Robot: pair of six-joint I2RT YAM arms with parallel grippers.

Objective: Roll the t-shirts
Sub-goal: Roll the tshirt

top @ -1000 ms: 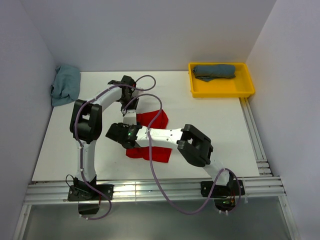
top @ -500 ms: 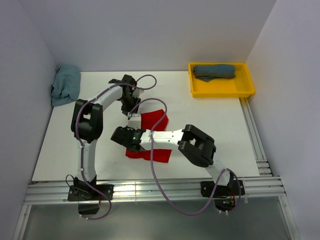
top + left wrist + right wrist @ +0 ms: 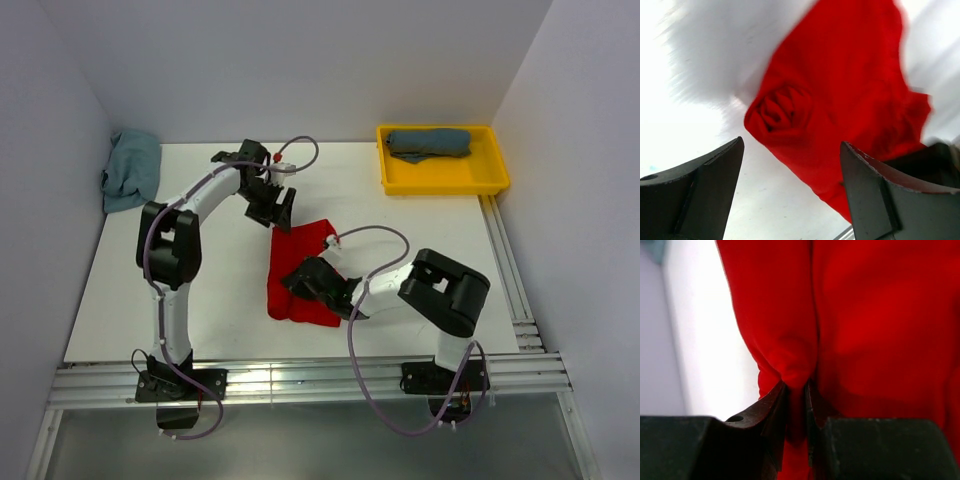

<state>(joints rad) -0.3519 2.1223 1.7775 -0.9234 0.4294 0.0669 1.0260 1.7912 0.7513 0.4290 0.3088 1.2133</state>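
soft cotton t-shirts: I count three: bright red t-shirt (image 3: 283, 262), slate blue-grey t-shirt (image 3: 430, 142), pale teal t-shirt (image 3: 130, 170)
yellow plastic tray (image 3: 445, 186): just one
white-and-black robot arms: my two, left arm (image 3: 200, 195), right arm (image 3: 445, 290)

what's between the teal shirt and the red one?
The left arm crosses the bare table between teal t-shirt and red t-shirt, per top view.

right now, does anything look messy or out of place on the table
The red shirt mid-table is rumpled, not neatly rolled: one corner is twisted into a knot below the open left gripper, and the right gripper pinches a fold. The teal shirt lies bunched against the left wall.
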